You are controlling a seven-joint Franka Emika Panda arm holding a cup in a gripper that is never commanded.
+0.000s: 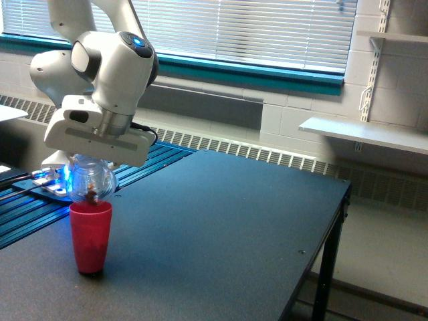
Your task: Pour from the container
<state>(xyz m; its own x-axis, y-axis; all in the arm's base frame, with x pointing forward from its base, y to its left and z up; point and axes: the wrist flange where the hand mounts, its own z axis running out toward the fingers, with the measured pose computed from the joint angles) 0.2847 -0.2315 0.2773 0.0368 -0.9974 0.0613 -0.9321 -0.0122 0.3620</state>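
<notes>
My pincer [91, 167] is clamped on the container [91, 181], which hangs just under my wide white hand block; the fingers themselves are mostly hidden behind the block & the jar, so I can't give the gap exactly, only that it's as wide as the jar. Container = small, clear, rounded jar, see-through w/ a bluish glint on the exterior view's left side from a lit device behind it. It's tipped mouth-down, directly over the red cup [90, 235], its lower end touching or just above the cup rim; can't tell which. Jar looks nearly empty: only a few brown bits show at the very bottom, near the mouth, rest of the body clear. Jar approx as wide as the cup.

Cup stands upright on the dark tabletop [221, 227], near the exterior view's left edge. Contents inside the cup not visible from this angle. Blue ridged rail [144, 164] runs behind my arm, beside the tabletop.
</notes>
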